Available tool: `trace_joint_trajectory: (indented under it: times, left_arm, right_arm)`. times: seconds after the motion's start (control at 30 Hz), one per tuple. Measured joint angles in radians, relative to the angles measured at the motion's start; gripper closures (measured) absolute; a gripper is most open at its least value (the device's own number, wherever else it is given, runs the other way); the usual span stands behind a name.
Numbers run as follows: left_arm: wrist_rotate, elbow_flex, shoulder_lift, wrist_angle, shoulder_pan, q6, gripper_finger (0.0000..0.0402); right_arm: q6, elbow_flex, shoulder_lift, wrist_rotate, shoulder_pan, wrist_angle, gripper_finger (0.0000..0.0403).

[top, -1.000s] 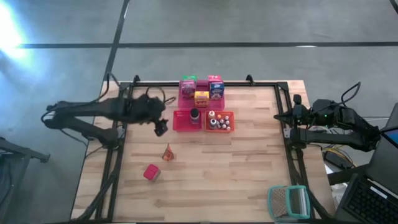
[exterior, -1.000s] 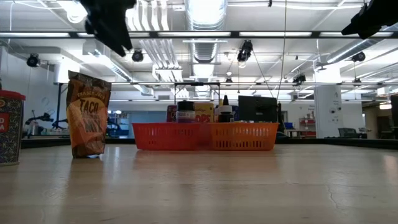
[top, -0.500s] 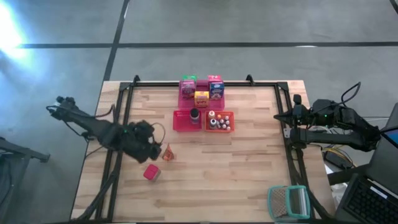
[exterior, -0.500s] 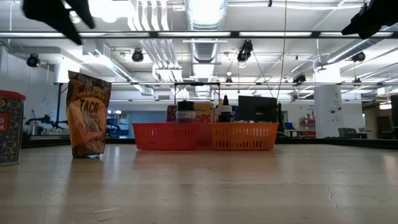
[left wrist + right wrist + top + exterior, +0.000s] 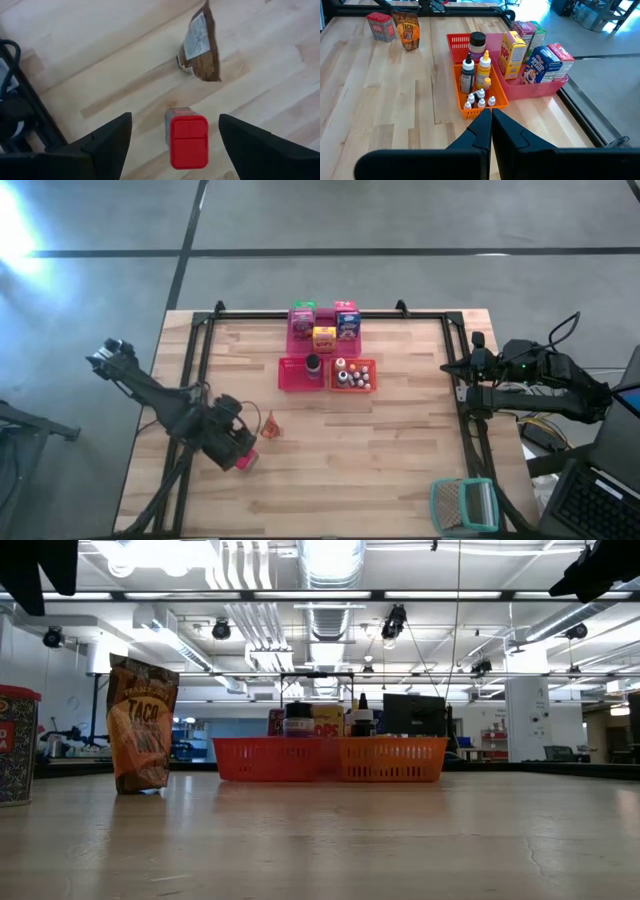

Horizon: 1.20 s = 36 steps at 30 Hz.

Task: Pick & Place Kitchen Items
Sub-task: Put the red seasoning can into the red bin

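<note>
Kitchen items are sitting in two groups on the wooden table [image 5: 380, 430] in the high view: cartons [image 5: 322, 325] are standing in a pink tray [image 5: 294, 340] at the far edge, a dark-lidded jar [image 5: 312, 364] is resting in a red tray [image 5: 290, 378], and small bottles [image 5: 350, 374] are filling an orange tray [image 5: 367, 387] beside it, while a red canister [image 5: 247, 458] and a brown taco bag [image 5: 269, 426] are standing apart nearer the front-left. The left gripper [image 5: 232, 448] is hovering over the canister with jaws spread wide; the right gripper [image 5: 452, 367] is waiting at the table's right edge, and a teal-framed wire-mesh thing [image 5: 463, 504] is lying at the front-right corner. In the low view, the canister [image 5: 17, 745] is showing at the left edge, the bag [image 5: 141, 725] is standing upright beside it, and both trays are lining up farther back. In the left wrist view, the open fingers [image 5: 105, 145] are flanking the canister [image 5: 188, 141] without touching it, the bag [image 5: 201, 46] just beyond. In the right wrist view, that arm's fingers [image 5: 481, 131] are pressing together, holding nothing, with the trays ahead.
</note>
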Motion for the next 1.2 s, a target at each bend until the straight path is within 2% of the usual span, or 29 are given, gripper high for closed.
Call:
trace_joint_trajectory:
  times: [0.17,0.33,0.47,0.73,1.2]
  left_arm:
    - [0.02,0.037,0.05,0.001,0.0,-0.04,0.0099]
    - [0.119,0.064,0.091,0.001,-0.004,-0.114,0.0099]
    - [0.183,0.065,0.128,0.001,-0.011,-0.117,0.0099]
    - [0.186,0.065,0.191,0.01,-0.043,-0.093,0.0099]
    - [0.16,0.054,0.21,0.039,-0.062,-0.04,0.0099]
  right_arm:
    - [0.0,0.0,0.0,0.0,0.0,0.0,0.0394]
    - [0.0,0.0,0.0,0.0,0.0,0.0,0.0394]
    - [0.0,0.0,0.0,0.0,0.0,0.0,0.0394]
    - [0.0,0.0,0.0,0.0,0.0,0.0,0.0394]
    - [0.0,0.0,0.0,0.0,0.0,0.0,0.0394]
